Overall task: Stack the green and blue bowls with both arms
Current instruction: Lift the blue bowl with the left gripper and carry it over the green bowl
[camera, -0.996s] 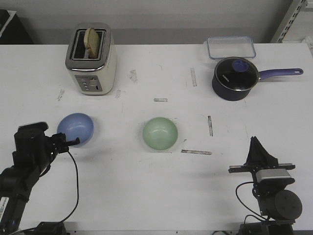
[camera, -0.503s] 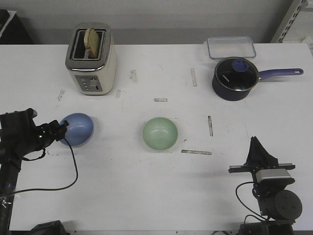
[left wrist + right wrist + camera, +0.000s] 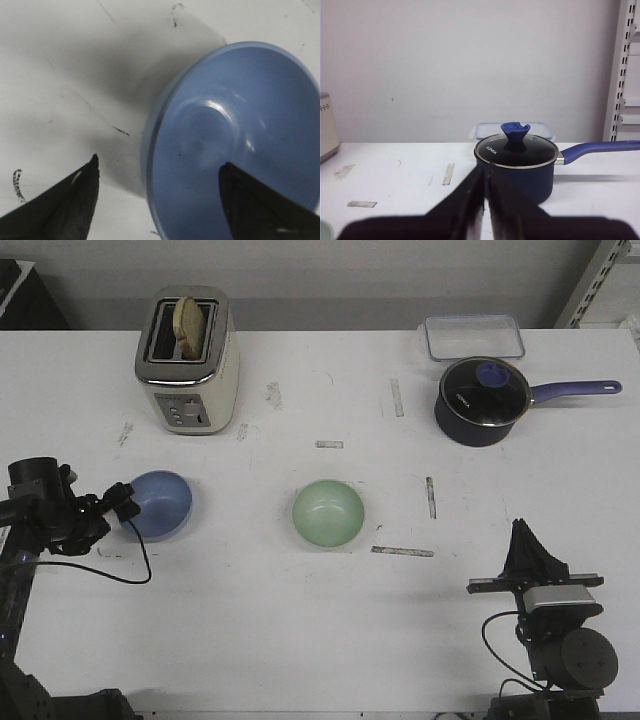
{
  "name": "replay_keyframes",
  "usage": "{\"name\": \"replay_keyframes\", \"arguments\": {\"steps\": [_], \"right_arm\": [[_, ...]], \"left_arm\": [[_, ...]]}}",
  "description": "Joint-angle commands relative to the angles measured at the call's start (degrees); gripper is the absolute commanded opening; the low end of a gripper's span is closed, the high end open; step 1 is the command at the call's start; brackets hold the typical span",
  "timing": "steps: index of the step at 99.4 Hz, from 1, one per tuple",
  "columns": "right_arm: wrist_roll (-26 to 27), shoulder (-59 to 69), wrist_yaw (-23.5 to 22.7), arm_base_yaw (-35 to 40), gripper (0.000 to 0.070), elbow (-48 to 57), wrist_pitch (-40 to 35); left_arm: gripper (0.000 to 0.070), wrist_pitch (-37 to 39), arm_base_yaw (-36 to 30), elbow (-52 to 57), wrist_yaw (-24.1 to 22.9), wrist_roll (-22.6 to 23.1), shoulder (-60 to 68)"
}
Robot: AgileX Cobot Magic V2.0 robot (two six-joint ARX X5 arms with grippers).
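The blue bowl point(image 3: 160, 503) sits upright on the white table at the left, and it fills much of the left wrist view point(image 3: 235, 140). My left gripper point(image 3: 118, 502) is open at the bowl's left rim. In the left wrist view point(image 3: 157, 172) one finger point(image 3: 65, 205) is outside the rim over the table and the other point(image 3: 260, 205) is over the bowl's inside. The green bowl point(image 3: 328, 513) sits upright at the table's middle, apart from both grippers. My right gripper point(image 3: 525, 540) is shut and empty near the front right; its closed tips point(image 3: 485, 172) point toward the saucepan.
A toaster point(image 3: 186, 360) with a slice of bread stands at the back left. A dark blue saucepan point(image 3: 482, 400) with a glass lid stands at the back right, with a clear plastic container point(image 3: 472, 337) behind it. Tape marks dot the table.
My left arm has swung out to the left and lowered, its gripper opening and coming to the blue bowl's left rim. The right arm and both bowls have not moved.
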Motion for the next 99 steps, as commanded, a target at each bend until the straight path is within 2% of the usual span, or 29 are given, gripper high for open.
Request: {"name": "replay_keyframes", "arguments": {"steps": [1,33,37,46,51,56,65,68,83,99], "right_arm": [[0.6,-0.1,0.1,0.1,0.0,0.4,0.6],[0.6,-0.1,0.1,0.1,0.0,0.4,0.6],[0.6,-0.1,0.1,0.1,0.0,0.4,0.6],[0.6,-0.1,0.1,0.1,0.0,0.4,0.6],[0.6,-0.1,0.1,0.1,0.0,0.4,0.6],[0.6,-0.1,0.1,0.1,0.0,0.4,0.6],[0.6,-0.1,0.1,0.1,0.0,0.4,0.6],[0.6,-0.1,0.1,0.1,0.0,0.4,0.6],[0.6,-0.1,0.1,0.1,0.0,0.4,0.6],[0.6,-0.1,0.1,0.1,0.0,0.4,0.6]], "left_arm": [[0.0457,0.5,0.3,1.2,0.0,0.9,2.2],[0.0431,4.8,-0.9,1.2,0.1,0.9,7.0],[0.0379,5.2,-0.9,1.2,0.1,0.8,7.0],[0.0192,5.6,-1.0,1.2,0.1,0.8,7.0],[0.0113,5.5,-1.0,1.2,0.0,0.8,7.0],[0.0078,5.5,-1.0,1.2,0.0,0.8,7.0],[0.0057,5.5,-1.1,1.2,0.1,0.4,7.0],[0.0002,5.3,-1.2,1.3,0.0,0.3,7.0],[0.0001,2.0,-2.5,3.9,0.1,0.3,7.0],[0.0001,-4.7,-5.2,12.2,0.1,0.3,7.0]]}}
